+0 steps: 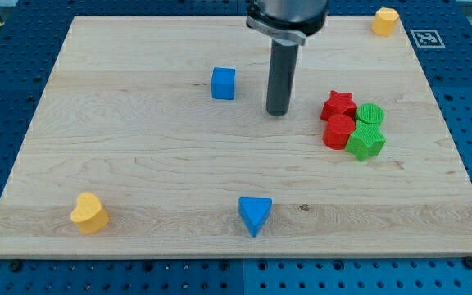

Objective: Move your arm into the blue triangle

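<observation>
Nearest the view's bottom edge sits the blue triangle [255, 215], lying flat on the wooden tabletop [138, 156] a little to the view's right of the middle, with one corner aimed down toward the front edge. Off to the view's left, at about the same depth, is a yellow block [88, 212] of rounded, heart-like shape, close to the front left corner. Farther up the board, my tip [278, 112] comes down as a straight dark rod from a grey collar at the view's top; its end rests near the middle of the board, well apart from the blue triangle, which lies almost straight below it in the view and slightly to the left. This arm carries no fingers at all, so there is nothing to report as apart or together. Just to the view's left of the rod, and a bit higher, stands a blue cube [224, 83], near it but not touching. To the view's right of the tip a tight cluster of four blocks is pressed together: a red star [338, 104] at the upper left, a red cylinder [339, 131] below it, a green cylinder [370, 114] at the upper right and a green star-like block [366, 142] at the lower right. Far away in the top right corner of the board sits another yellow block [385, 20], seemingly hexagonal.
</observation>
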